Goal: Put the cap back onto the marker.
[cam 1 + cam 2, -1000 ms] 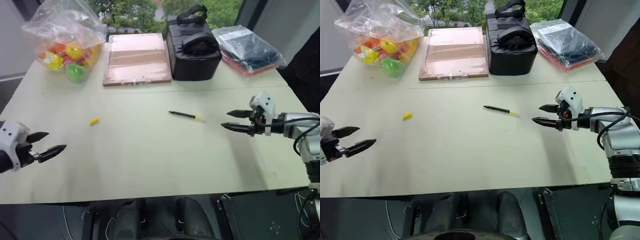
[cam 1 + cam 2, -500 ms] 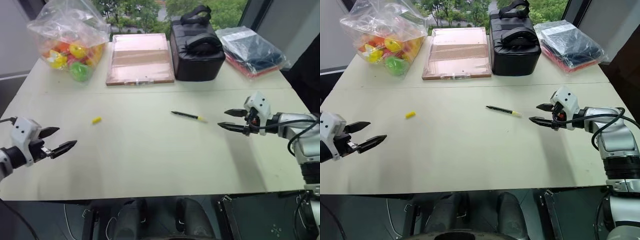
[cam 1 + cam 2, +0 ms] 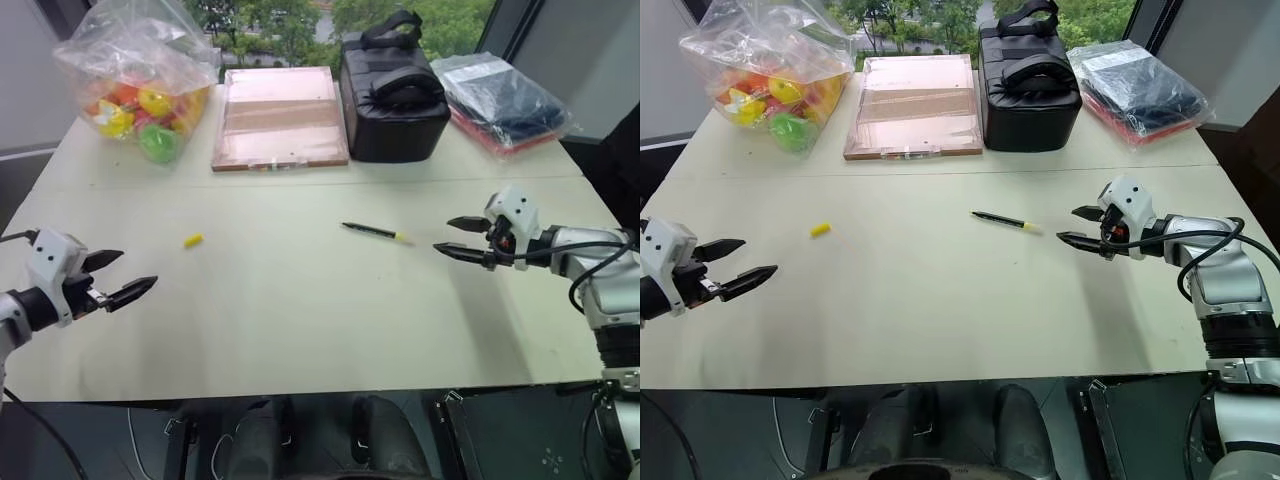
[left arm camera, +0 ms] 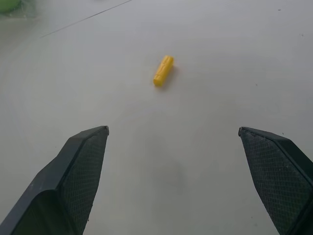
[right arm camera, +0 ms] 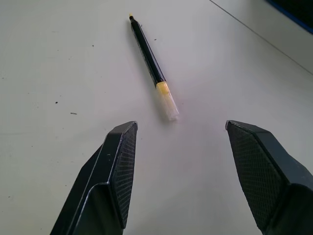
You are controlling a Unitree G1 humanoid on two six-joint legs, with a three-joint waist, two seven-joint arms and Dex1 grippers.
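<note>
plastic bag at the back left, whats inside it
The bag holds round toys: yellow, green and orange-red ones show through the plastic. Creases and the toys in front cover the rest, so their number cannot be told.

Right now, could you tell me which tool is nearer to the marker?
The right tool. It is open just past the marker's pale yellow end, not touching. The left tool, also open, sits far across the table, near the cap.
</note>
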